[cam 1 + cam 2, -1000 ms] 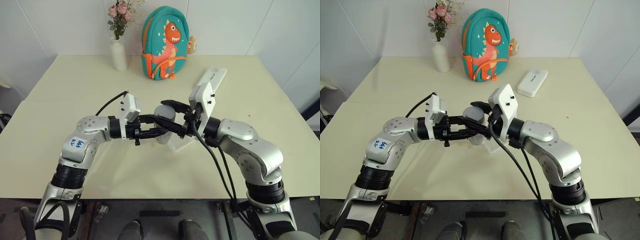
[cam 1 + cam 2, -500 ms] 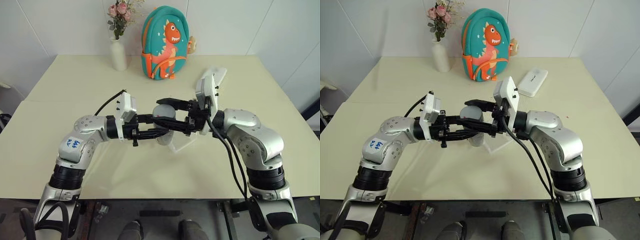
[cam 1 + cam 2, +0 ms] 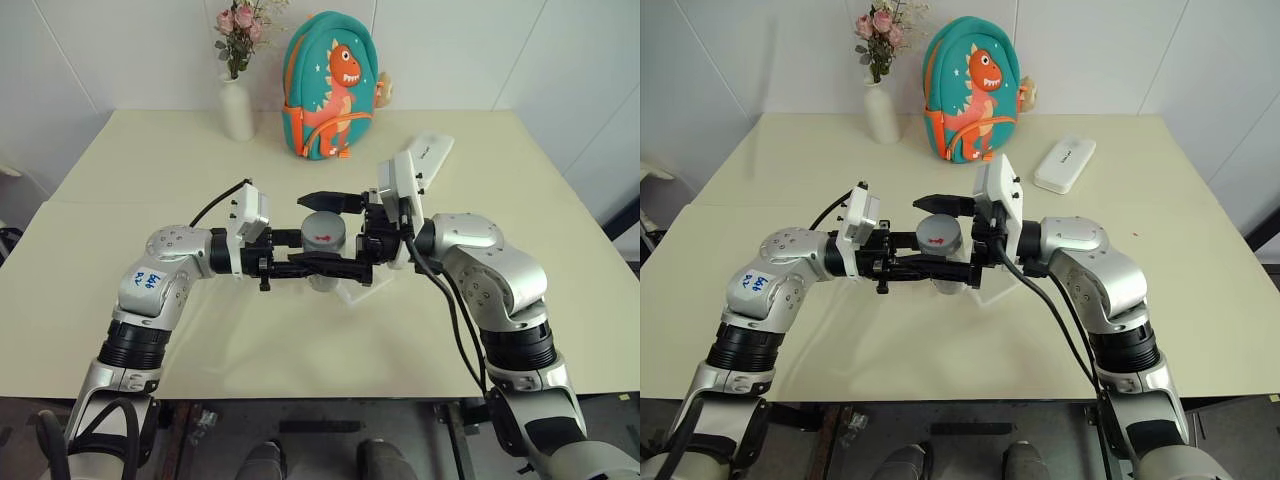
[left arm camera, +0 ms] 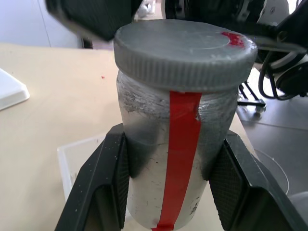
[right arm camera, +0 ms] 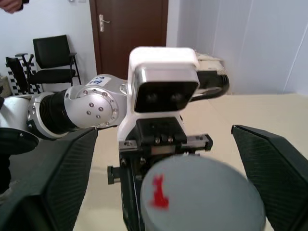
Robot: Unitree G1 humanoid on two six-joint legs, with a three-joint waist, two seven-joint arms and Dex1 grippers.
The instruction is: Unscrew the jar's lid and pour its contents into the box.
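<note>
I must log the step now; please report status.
Left gripper shut on jar, held above box. Right gripper open around lid, lid on. Nothing in the way.

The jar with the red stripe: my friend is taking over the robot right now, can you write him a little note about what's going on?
Left gripper: shut on the small silvery-grey cylindrical jar with a red stripe, held upright above the table.
Right gripper: fingers open, one on each side of the round grey screw lid with a red mark, not gripping it.
Shallow clear plastic box: on the table under the jar.
Done: jar picked up.
Left: the lid sits on the jar; take it off, then pour the contents into the box.
</note>
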